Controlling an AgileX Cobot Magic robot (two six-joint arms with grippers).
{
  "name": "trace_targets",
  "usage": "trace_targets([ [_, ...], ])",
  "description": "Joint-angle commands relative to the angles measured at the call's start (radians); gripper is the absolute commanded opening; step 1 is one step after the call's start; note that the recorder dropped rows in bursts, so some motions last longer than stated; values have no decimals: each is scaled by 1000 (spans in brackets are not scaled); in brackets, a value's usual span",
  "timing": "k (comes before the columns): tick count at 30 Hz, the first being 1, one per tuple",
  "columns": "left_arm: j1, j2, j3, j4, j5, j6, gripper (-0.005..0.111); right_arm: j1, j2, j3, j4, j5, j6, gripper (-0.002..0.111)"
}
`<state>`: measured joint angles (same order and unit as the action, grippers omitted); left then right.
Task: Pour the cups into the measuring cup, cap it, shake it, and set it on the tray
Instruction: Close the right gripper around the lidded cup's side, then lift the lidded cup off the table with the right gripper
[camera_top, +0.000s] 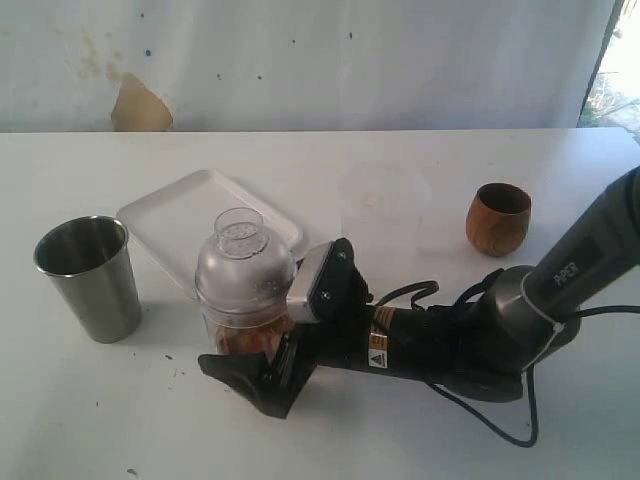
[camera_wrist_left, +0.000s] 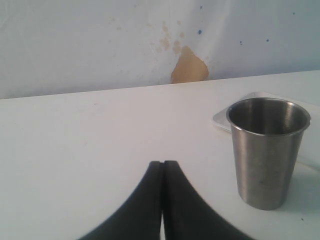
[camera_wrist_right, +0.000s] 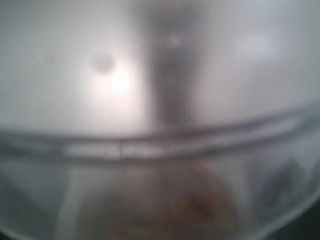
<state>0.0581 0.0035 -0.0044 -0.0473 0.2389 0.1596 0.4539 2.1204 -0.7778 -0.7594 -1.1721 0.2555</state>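
Note:
The clear measuring cup (camera_top: 244, 285), capped with a domed lid (camera_top: 243, 258), stands on the table at the tray's near edge with orange-brown contents inside. It fills the blurred right wrist view as the measuring cup (camera_wrist_right: 160, 150). My right gripper (camera_top: 240, 345) lies low on the table, open, with its jaws on either side of the cup; the far finger is hidden behind it. The steel tumbler (camera_top: 90, 275) stands at the left, also seen as the steel tumbler (camera_wrist_left: 267, 150). The wooden cup (camera_top: 498, 218) stands at the right. My left gripper (camera_wrist_left: 163, 163) is shut on nothing.
The white tray (camera_top: 180, 215) lies behind the measuring cup, and a corner of the tray (camera_wrist_left: 223, 118) shows behind the tumbler. A faint frosted cup (camera_top: 385, 195) stands at the back centre. The right arm and its cables (camera_top: 480, 400) cover the front right of the table.

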Motion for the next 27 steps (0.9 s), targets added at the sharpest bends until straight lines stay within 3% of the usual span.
trace_targets([
  [1,0,-3,4,0,-2,-1,0,4,0,-6,21,-22,17,100],
  [5,0,-3,4,0,-2,-1,0,4,0,-6,67,-22,17,83],
  [12,0,-3,4,0,-2,-1,0,4,0,-6,72,-16,38,3],
  [18,0,-3,4,0,-2,-1,0,4,-13,-6,58,-49,117,0],
  [24,0,-3,4,0,-2,-1,0,2,-199,-3,62,-49,171,0],
  [27,0,-3,4,0,-2,-1,0,-24,-323,-3,174,108,229,0],
])
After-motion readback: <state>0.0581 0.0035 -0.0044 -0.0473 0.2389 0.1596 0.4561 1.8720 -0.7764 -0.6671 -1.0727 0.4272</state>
